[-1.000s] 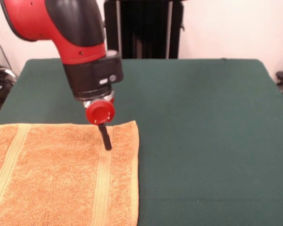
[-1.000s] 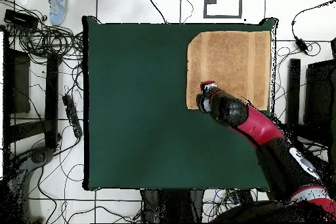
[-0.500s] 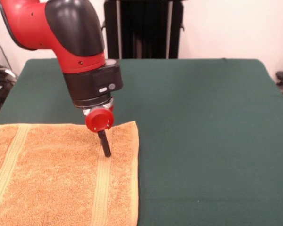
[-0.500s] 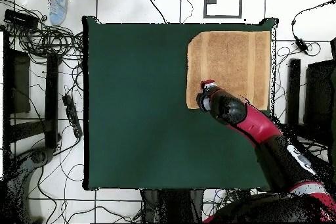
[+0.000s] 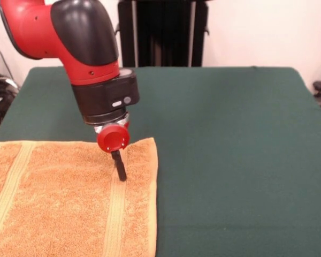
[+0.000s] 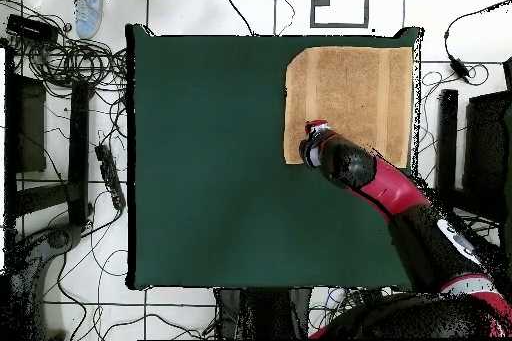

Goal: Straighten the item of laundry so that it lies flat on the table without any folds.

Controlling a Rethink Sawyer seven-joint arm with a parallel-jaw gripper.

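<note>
- One towel (image 5: 69, 198), orange-tan, lies spread on the table (image 5: 235, 160) at the front view's lower left; overhead, the towel (image 6: 350, 97) occupies the green cloth's upper right corner.
- One ribbed band (image 5: 115, 209) runs beneath the gripper (image 5: 120, 172).
- Gripper: a single dark tip shows, meeting the towel near its corner; whether spread or pressed together cannot be told.
- Arm (image 6: 385, 185) enters the overhead view from lower right.

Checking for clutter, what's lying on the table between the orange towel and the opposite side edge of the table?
Nothing: in the overhead view the stretch of green table beside the orange towel is bare cloth out to that edge.
</note>
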